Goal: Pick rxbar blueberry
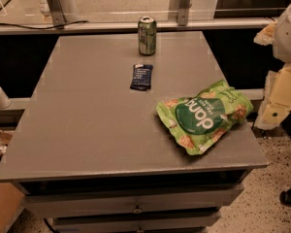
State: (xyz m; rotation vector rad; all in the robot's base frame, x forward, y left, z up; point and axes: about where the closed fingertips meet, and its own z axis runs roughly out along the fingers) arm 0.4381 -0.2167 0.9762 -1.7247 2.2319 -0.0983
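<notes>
The desk (pixel 87 125) has a flat, matte grey top, and two shallow drawers (pixel 136 205) with small knobs sit under its front edge. The rxbar blueberry (pixel 141 76) lies flat on the far half of the top, near the middle. It is a small, thin, dark navy rectangle, and its faint white print is too fine for me to read.

Just beyond it, near the far edge, a green metal can (pixel 147 35) stands upright. I can't read its label either. Toward the right front lies a much larger crinkled, glossy green bag (pixel 203 115). Bold white lettering on its round dark patch is upside down from where I stand, so I can't read it with any certainty.

The pincer (pixel 274 106) is at the right edge of view, beside the desk and well apart from the bar. It shows only as pale cream shapes, partly cut off, and I cannot tell whether it is released or clenched.

A cardboard box (pixel 0 203) at the lower left is also cut off.
</notes>
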